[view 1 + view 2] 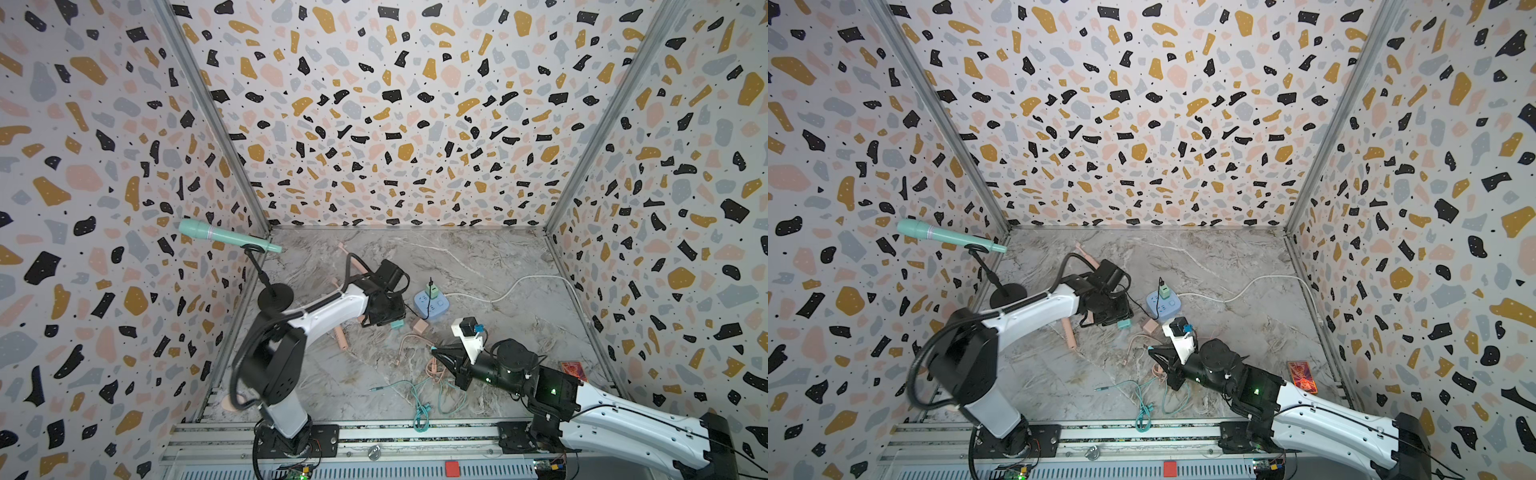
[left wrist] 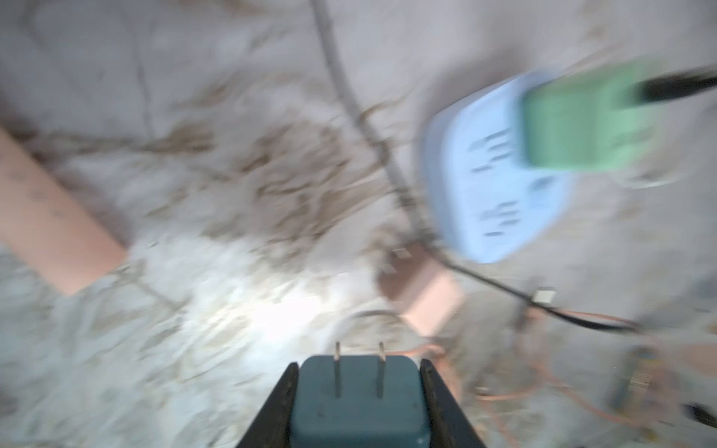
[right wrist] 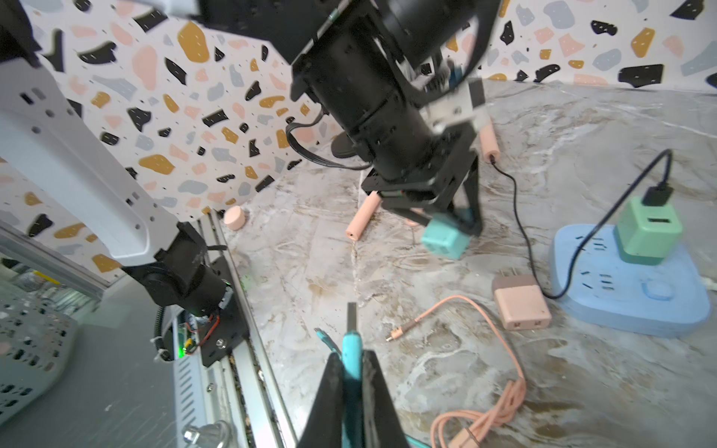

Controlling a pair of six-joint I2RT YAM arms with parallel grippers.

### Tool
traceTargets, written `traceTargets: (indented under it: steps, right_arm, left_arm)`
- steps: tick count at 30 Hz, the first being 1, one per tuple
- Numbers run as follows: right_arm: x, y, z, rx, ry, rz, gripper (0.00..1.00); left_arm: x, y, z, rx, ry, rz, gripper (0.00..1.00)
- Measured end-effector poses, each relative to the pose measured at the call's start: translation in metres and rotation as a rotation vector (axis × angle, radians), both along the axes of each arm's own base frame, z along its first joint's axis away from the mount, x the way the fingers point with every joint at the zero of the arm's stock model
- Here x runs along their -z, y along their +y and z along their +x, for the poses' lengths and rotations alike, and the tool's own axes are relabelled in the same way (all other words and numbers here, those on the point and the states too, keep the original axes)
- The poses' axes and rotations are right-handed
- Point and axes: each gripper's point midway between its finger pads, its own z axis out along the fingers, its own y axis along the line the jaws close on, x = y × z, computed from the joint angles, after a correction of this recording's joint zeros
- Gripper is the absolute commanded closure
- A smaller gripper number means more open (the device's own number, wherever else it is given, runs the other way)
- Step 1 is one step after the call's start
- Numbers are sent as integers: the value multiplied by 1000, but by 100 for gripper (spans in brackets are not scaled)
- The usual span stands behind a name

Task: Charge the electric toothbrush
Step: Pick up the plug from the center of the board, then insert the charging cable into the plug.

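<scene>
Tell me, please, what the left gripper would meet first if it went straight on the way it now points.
Most likely the bare marble table, between the pink toothbrush and the pink charger. The left gripper, shut on a teal plug, points down at it; blur leaves depth unclear.

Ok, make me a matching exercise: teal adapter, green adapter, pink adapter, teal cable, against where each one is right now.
1 teal adapter
2 green adapter
3 pink adapter
4 teal cable

A lying loose on the table
B clamped in the right gripper
C plugged into the strip
D held in the left gripper

Pairs: 1-D, 2-C, 3-A, 4-B
</scene>
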Motion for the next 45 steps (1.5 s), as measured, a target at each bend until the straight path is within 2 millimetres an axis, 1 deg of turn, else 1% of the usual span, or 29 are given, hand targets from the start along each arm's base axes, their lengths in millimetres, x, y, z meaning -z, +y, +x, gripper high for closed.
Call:
traceTargets:
  steps: [2, 3, 4, 6, 7, 8, 10, 14, 16, 20, 23, 25, 30, 32, 35, 39, 42, 45]
  right_arm:
    - [-10, 1, 1, -19, 23, 82, 100]
    - [-14, 0, 5, -12, 36, 126, 100]
    - [-20, -1, 8, -21, 53, 180, 100]
    - [-25, -6, 17, -12, 86, 267, 100]
    - [-29, -8, 21, -11, 107, 318, 100]
    - [-31, -8, 23, -13, 125, 352, 100]
    - [-39, -2, 23, -57, 165, 418, 100]
    - [-47, 12, 21, -135, 237, 498, 100]
    - [-51, 15, 22, -156, 269, 535, 100]
    - [-59, 17, 26, -168, 310, 595, 100]
    - [-66, 16, 30, -159, 333, 631, 100]
    - [-73, 14, 33, -154, 340, 654, 100]
    - [-88, 15, 37, -160, 355, 689, 100]
    - [-93, 17, 39, -159, 363, 697, 100]
    - [-92, 20, 43, -146, 401, 699, 100]
    - [-81, 26, 49, -124, 474, 690, 100]
    - [-73, 29, 51, -108, 516, 680, 100]
    - [-70, 31, 50, -104, 537, 676, 100]
  left_arm:
    - [-44, -5, 1, -49, -125, -186, 100]
    - [-69, -5, -1, -84, -190, -299, 100]
    - [-87, -4, -4, -104, -248, -389, 100]
    - [-110, 0, -8, -147, -313, -531, 100]
    - [-118, 2, -11, -169, -337, -599, 100]
    - [-122, 3, -13, -188, -349, -647, 100]
    - [-125, 6, -20, -231, -362, -750, 100]
    - [-128, 0, -36, -264, -359, -890, 100]
    - [-138, -3, -41, -268, -369, -956, 100]
    - [-165, -5, -50, -262, -405, -1065, 100]
    - [-177, -3, -55, -261, -429, -1109, 100]
    - [-177, -1, -59, -265, -436, -1121, 100]
    - [-165, -2, -66, -278, -429, -1111, 100]
    - [-164, -2, -67, -282, -433, -1113, 100]
    - [-167, -2, -70, -284, -451, -1122, 100]
    - [-175, -1, -73, -291, -492, -1139, 100]
    - [-174, 1, -76, -297, -515, -1136, 100]
    - [-172, 2, -77, -308, -537, -1124, 100]
